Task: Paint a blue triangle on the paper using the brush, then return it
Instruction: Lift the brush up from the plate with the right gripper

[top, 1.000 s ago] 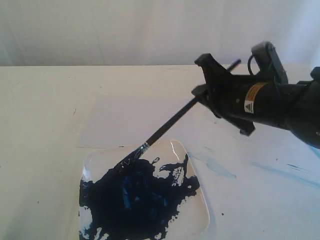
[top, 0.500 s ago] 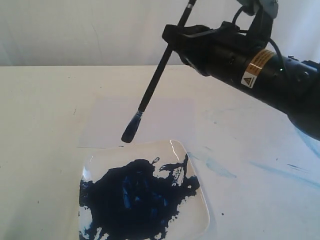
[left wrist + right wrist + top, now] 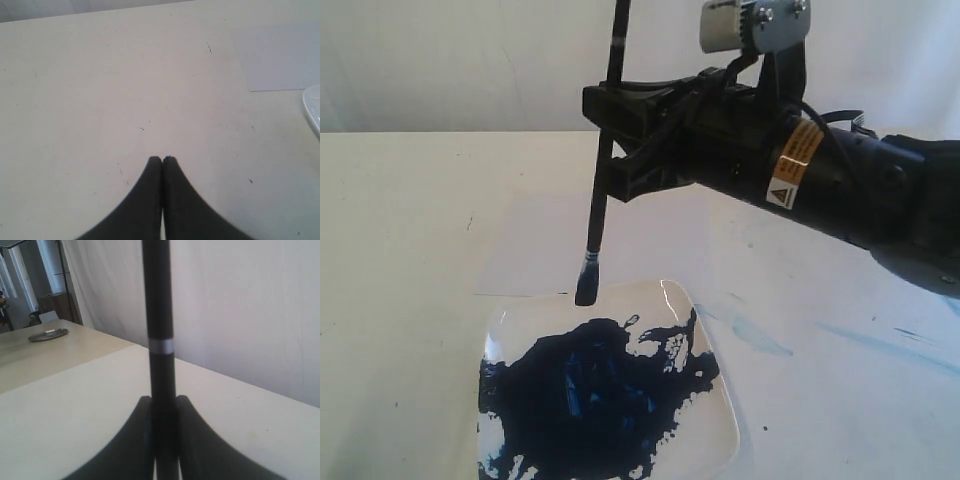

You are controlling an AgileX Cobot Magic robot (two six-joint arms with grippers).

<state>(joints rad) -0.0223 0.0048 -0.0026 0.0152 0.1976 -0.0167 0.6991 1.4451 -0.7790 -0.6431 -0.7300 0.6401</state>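
White table (image 3: 400, 250): carries everything; a few small dark specks on its surface in the left wrist view.
Left gripper (image 3: 161, 159): clenched on nothing, the two black fingertips pressed together over bare table; in the left wrist view it is well apart from the paper and the plate. It does not appear in the exterior view.
Paper (image 3: 650, 245): pale lavender-white sheet lying flat on the table, just beyond the plate's far rim; one corner of it shows in the left wrist view (image 3: 285, 60).
Brush (image 3: 600, 190): black handle almost upright, bristles down. The blue-loaded tip sits at the line where the near edge of the paper meets the far rim of the plate; contact cannot be judged.
Plate (image 3: 720, 425): glossy white, square, nearest the camera in the exterior view; a sliver of rim shows in the left wrist view (image 3: 312, 110).
Paint puddle (image 3: 590, 390): dark blue, irregular, covers most of the plate.
Right gripper (image 3: 603, 140): reaches in from the right and grasps the brush partway up the handle; in the right wrist view (image 3: 162, 400) the handle (image 3: 159, 300) stands between the fingers with a silver band above them.
Smears (image 3: 760, 340): pale blue streaks on the table to the right of the plate.
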